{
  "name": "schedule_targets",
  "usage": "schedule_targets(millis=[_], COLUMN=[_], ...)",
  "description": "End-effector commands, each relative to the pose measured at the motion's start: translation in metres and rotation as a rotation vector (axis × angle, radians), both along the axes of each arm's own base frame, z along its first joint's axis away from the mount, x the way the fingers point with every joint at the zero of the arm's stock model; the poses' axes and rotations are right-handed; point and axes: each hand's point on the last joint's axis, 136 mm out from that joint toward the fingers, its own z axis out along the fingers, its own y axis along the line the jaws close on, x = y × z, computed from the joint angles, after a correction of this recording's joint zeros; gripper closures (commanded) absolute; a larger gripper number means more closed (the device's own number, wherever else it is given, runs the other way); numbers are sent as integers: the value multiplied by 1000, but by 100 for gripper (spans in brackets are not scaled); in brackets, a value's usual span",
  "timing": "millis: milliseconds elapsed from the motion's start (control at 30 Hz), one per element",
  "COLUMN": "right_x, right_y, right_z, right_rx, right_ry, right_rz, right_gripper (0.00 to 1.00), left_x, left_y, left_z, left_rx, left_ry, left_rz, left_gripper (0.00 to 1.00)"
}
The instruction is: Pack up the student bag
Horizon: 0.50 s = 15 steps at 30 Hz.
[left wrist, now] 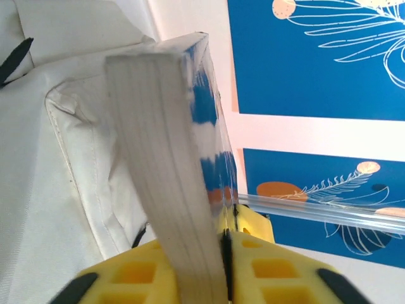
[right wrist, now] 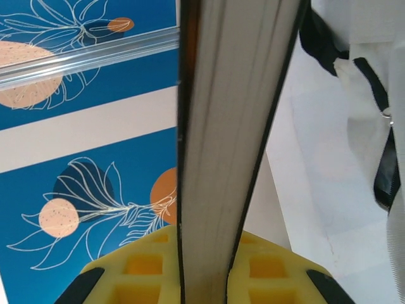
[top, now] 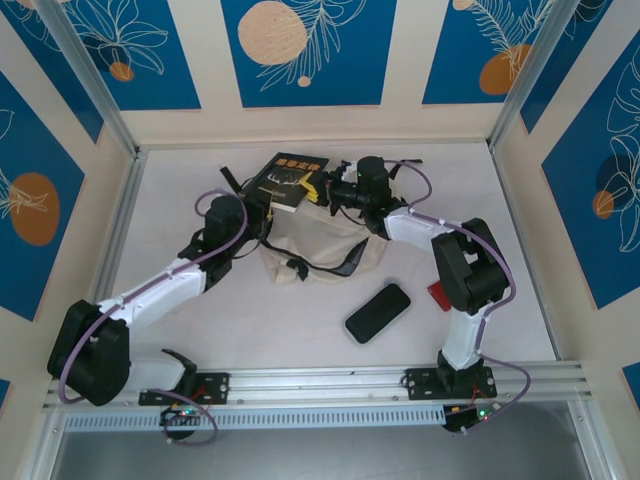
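The student bag [top: 315,250] lies mid-table [top: 200,330]. The book [top: 290,178] stands at the bag's far edge, between the two grippers: left gripper [top: 264,206] on its left side, right gripper [top: 324,190] on its right side. An oblong case [top: 378,312] lies nearer than the bag, to its right. A small item [top: 438,297] lies just right of the case, against the right arm.

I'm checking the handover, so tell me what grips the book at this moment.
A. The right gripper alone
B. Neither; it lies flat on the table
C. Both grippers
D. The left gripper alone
C: the book stands clamped between the yellow fingers of the left gripper in its wrist view, and likewise between those of the right gripper.
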Motion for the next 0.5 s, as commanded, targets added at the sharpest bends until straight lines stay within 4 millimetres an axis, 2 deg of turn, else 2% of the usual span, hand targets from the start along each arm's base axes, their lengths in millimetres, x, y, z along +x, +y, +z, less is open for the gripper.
schedule_targets(millis=[0, 67, 100, 167, 233, 367, 467], right_x=[-22, -27, -30, -36, -40, -34, -39], right_y=[1, -2, -3, -10, -20, -61, -74], right_z=[26, 21, 17, 5, -8, -31, -43], right_rx=[-10, -41, -60, -135, -262, -531, -614], right_ry=[-103, -94, -88, -69, -86, -162, -200], right_rz=[77, 98, 114, 140, 178, 239, 316], right_gripper=[88, 80, 74, 50, 35, 28, 27], left_x=[6, 5, 4, 2, -2, -18, -33], left_y=[10, 13, 14, 21, 28, 51, 72], left_z=[1, 2, 4, 10, 19, 43, 56], left_rx=[28, 48, 63, 110, 174, 363, 498], left_ry=[-32, -39, -47, -63, -82, -152, -165], left_rz=[62, 71, 73, 84, 88, 92, 82], left_gripper=[93, 100, 100, 100, 100, 100, 100])
